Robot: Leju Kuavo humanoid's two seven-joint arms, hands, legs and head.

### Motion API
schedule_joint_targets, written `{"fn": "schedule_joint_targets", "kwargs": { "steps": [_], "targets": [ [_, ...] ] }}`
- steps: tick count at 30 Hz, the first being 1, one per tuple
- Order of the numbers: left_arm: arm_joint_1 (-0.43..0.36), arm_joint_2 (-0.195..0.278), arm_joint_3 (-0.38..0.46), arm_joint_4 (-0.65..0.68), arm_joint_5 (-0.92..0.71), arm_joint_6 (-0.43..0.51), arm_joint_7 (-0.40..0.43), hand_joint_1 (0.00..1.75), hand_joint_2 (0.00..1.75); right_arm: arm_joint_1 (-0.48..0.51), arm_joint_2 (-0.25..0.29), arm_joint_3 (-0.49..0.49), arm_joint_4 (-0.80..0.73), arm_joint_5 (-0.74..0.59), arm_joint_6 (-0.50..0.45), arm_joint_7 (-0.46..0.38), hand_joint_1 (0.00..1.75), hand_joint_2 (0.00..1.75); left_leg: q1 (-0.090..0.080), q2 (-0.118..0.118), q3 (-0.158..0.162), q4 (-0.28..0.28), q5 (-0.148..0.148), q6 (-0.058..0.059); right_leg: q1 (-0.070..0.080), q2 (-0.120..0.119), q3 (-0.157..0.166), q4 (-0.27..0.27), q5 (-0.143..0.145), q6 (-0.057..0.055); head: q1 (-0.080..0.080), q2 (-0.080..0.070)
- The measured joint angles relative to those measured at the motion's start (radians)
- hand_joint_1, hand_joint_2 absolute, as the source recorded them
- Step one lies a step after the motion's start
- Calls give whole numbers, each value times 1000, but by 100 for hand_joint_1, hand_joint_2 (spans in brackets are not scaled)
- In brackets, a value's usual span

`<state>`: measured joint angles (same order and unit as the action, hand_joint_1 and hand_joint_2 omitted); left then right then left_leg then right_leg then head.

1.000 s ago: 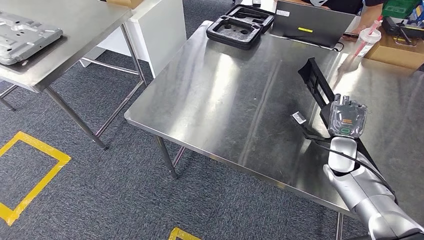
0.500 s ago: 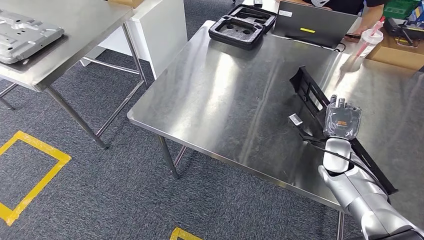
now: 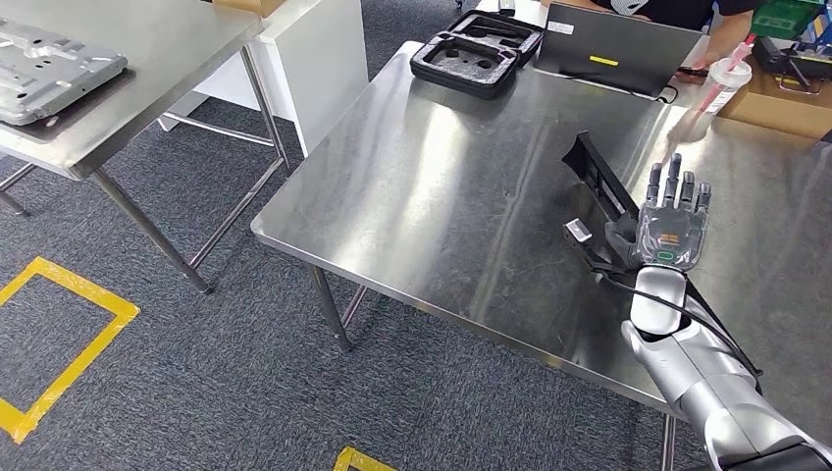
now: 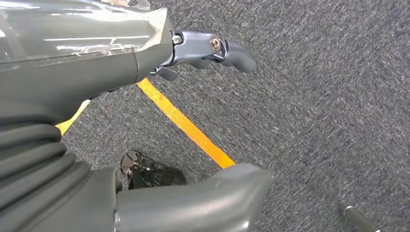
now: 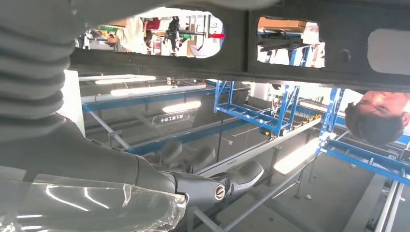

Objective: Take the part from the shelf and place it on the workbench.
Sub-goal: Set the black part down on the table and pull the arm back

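The part (image 3: 597, 172) is a long black plastic frame with cut-outs, lying slantwise on the steel workbench (image 3: 442, 196) near its right side. My right hand (image 3: 672, 221) hovers over the part's middle with its fingers (image 3: 677, 186) stretched out straight, and the thumb sits beside the frame. In the right wrist view the frame (image 5: 290, 53) runs across the top, well apart from my straightened fingers (image 5: 212, 186), which do not wrap it. My left hand (image 4: 145, 121) hangs over the grey carpet, fingers apart and holding nothing.
My right wrist camera sits beside the part. At the far end of the workbench stand a black foam case (image 3: 476, 51), a laptop (image 3: 613, 44), a cup (image 3: 721, 83) and a cardboard box (image 3: 785, 103). A second table (image 3: 177, 59) carries a metal plate (image 3: 49, 64).
My right hand's fingers have uncurled from the part and now point straight out. The part has settled lower onto the workbench.
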<state>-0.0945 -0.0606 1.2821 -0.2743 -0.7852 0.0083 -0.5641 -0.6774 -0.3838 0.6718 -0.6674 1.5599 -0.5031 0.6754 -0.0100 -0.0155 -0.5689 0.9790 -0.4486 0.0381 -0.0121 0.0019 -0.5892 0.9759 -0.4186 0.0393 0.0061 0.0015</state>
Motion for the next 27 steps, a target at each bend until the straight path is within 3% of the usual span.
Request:
{"fn": "schedule_joint_targets", "kwargs": {
  "steps": [19,23,27],
  "targets": [
    [0,0,0,0,4,-24,6,0,0,0,5,-12,4,0,-2,-13,0,0,0,0,0,0,0,0,0,0,0,0,0,0,0,0],
    [0,0,-1,0,1,-43,12,0,0,8,37,-93,1,-6,71,-138,0,0,0,1,0,0,0,0,0,0,0,0,0,0,0,0],
    [0,0,-3,0,-3,-52,23,0,0,21,118,-304,-11,-107,263,-348,0,0,0,0,1,0,0,0,0,0,0,0,0,0,0,0]
  ]
}}
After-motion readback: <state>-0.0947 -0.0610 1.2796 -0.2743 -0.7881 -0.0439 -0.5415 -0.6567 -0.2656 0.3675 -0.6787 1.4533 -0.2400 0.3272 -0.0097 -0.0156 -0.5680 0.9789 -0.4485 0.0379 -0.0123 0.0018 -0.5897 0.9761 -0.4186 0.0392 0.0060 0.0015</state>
